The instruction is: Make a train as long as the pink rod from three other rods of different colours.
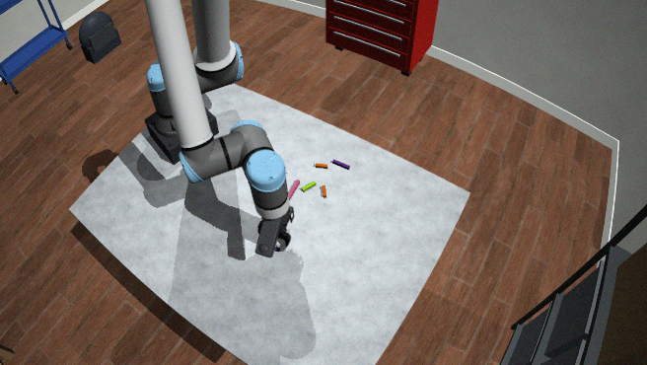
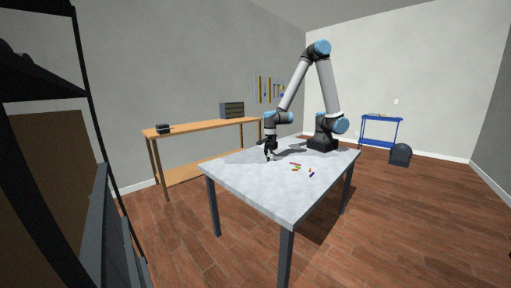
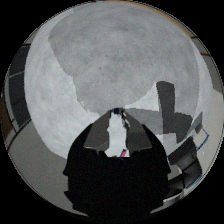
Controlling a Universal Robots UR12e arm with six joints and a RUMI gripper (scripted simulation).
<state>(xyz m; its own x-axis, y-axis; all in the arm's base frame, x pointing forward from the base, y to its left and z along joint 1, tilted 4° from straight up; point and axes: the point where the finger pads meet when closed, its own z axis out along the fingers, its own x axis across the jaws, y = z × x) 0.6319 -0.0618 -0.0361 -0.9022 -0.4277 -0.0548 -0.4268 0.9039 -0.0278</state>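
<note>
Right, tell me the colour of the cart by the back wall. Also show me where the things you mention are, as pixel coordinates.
Blue [image 1: 35, 49] [image 2: 377, 143], showing best in the exterior view.
</note>
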